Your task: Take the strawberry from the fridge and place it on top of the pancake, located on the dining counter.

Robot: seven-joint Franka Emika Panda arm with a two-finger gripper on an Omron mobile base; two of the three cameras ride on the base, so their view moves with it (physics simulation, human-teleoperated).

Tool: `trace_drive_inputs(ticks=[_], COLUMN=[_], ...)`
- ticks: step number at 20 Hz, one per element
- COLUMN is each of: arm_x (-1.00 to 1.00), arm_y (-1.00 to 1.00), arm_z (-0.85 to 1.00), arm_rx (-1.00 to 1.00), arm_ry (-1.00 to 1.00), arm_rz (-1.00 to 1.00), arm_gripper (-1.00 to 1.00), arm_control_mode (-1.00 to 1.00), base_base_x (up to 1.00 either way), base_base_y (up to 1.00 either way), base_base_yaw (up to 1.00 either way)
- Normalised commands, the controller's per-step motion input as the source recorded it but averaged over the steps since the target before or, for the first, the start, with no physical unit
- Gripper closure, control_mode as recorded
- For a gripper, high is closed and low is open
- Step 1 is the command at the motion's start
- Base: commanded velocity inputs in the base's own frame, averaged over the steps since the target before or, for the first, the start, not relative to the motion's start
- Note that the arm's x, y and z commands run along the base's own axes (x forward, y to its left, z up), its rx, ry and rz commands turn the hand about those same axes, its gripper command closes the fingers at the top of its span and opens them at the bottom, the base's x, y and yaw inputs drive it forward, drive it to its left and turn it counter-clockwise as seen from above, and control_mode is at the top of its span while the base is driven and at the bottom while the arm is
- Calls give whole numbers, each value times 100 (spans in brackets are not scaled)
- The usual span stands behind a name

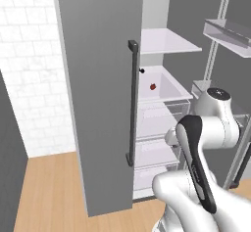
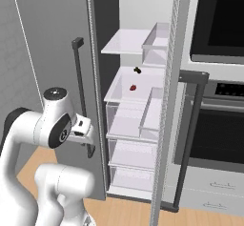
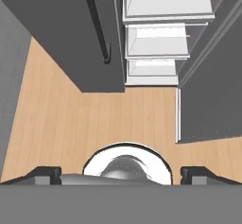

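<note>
While the fridge point(image 1: 98, 79) is standing open, the gripper point(image 3: 121, 173), spread wide, is needing a level reach to the strawberry point(image 1: 152, 86) near the shelf's point(image 1: 169, 86) middle.

One fridge point(image 1: 98, 79) is counted, with two doors, one shut and one swung open. One strawberry point(image 1: 152, 86) is seen on a white shelf point(image 1: 166, 42); two such shelves are counted above three clear drawers point(image 1: 157, 118). One small dark item point(image 1: 142, 71) is noted. One oven point(image 2: 219, 125) is seen.
</note>
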Motion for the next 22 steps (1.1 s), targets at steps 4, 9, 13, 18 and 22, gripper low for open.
trace_drive_inputs(ticks=[4,9,13,18,22], arm_x=[0,0,0,0,0], arm_y=[0,0,0,0,0], arm_z=[0,0,0,0,0], arm_rx=[0,0,0,0,0], arm_ry=[0,0,0,0,0], arm_rz=[0,0,0,0,0], arm_gripper=[-100,-100,-100,-100,-100], arm_control_mode=[100,100,100,100,100], base_base_x=[-1,3,64,83,43], base_base_y=[10,11,29,16,-6], base_base_yaw=[-39,-57,-18,0,0])
